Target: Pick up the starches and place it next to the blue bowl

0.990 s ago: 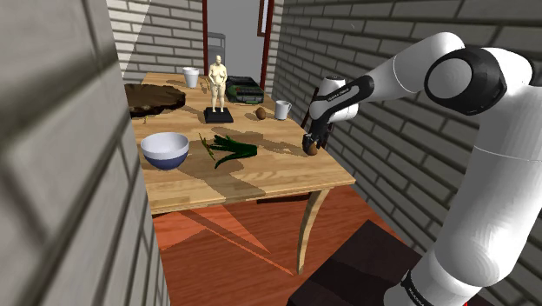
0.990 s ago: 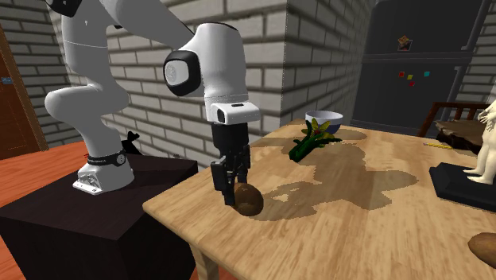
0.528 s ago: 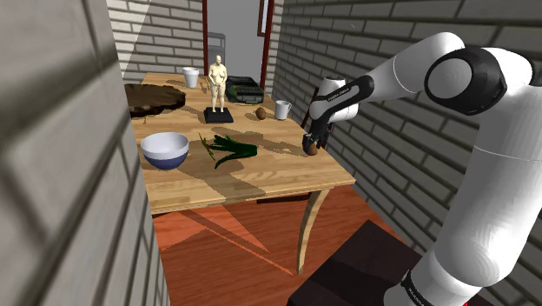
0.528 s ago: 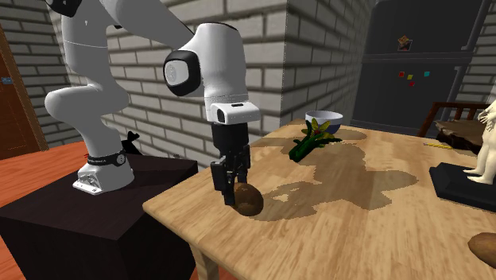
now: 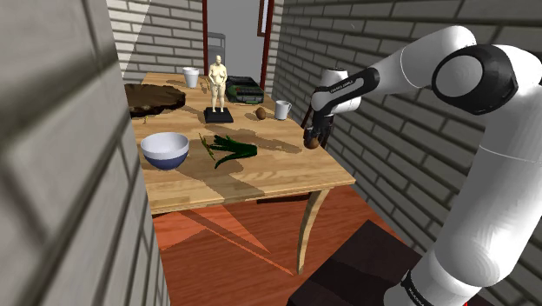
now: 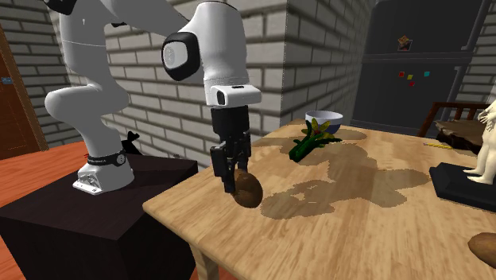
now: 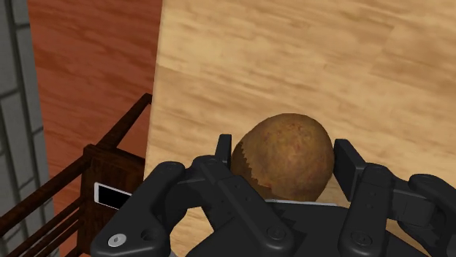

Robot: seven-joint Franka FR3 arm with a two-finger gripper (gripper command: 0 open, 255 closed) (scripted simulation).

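The wooden table (image 5: 261, 178) carries everything. The white arm (image 5: 486, 174) reaches over the table's edge by the brick wall. The blue bowl (image 5: 164, 149) sits at the opposite side, well apart, with green leaves (image 5: 228, 148) lying between. The black tool (image 6: 237, 181) points down, its fingers clamped on the brown potato (image 6: 249, 191), which hangs just above the table near its corner.
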